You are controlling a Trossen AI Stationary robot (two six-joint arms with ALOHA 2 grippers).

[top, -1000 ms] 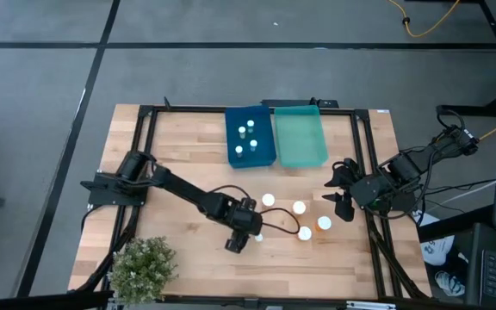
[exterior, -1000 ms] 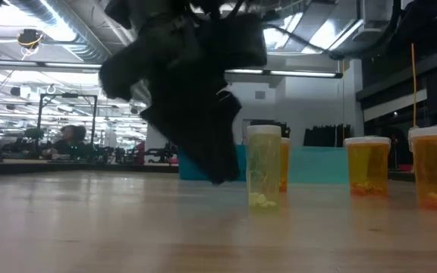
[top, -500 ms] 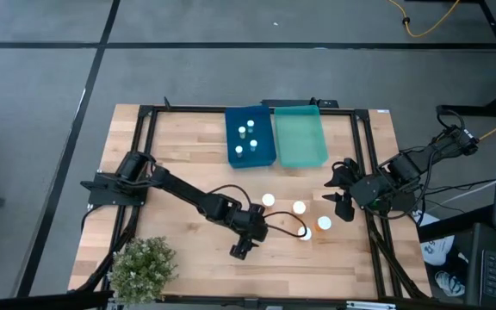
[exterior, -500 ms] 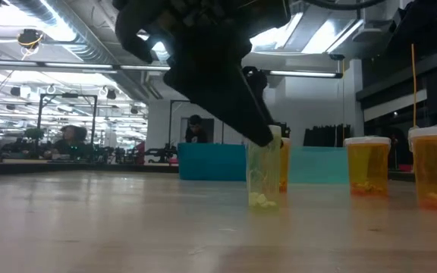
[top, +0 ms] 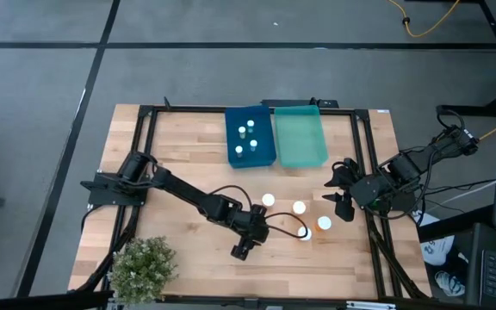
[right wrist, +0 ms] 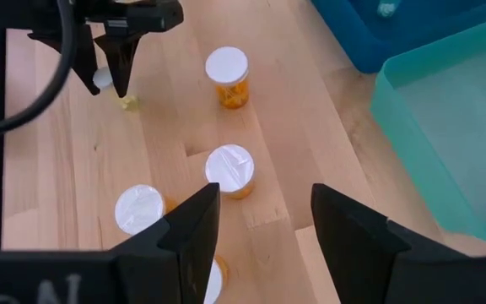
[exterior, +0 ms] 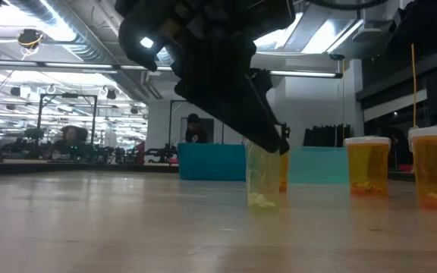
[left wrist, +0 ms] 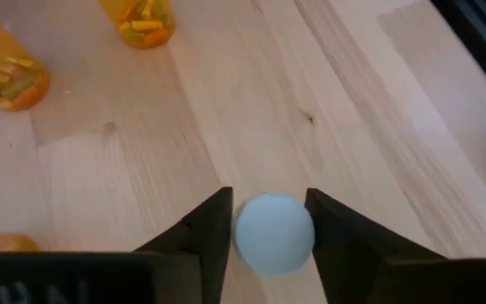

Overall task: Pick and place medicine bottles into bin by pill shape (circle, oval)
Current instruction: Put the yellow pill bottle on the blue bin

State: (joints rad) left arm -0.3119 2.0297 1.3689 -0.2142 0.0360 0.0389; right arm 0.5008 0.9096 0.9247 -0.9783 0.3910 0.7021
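A small whitish bottle [exterior: 264,178] with a white cap [left wrist: 274,232] stands upright on the wooden table, a few pills at its bottom. My left gripper [top: 255,232] is over it, closing on its cap; it also shows in the low view [exterior: 271,140]. Several amber bottles [top: 299,207] with white caps stand just to its right and farther back. My right gripper [top: 338,196] waits open and empty near the table's right edge. My left gripper has the whitish bottle's white cap [left wrist: 251,241] between its two fingers, one on each opposite side. The fingers [exterior: 260,129] come down at a slant from above. The bottle stands upright with its base [exterior: 262,203] on the table.
A blue bin [top: 229,138] with several small whitish bottles and a teal bin [top: 321,142] stand at the far edge. A green potted plant [top: 143,267] stands at the near left. Amber bottles [left wrist: 146,10] stand close beyond my left gripper. A black frame borders the table.
My left gripper has gone a little toward the table's right edge to the whitish bottle and risen slightly, so that its fingers now stand at the cap. The bottle has stayed where it was, upright on the table.
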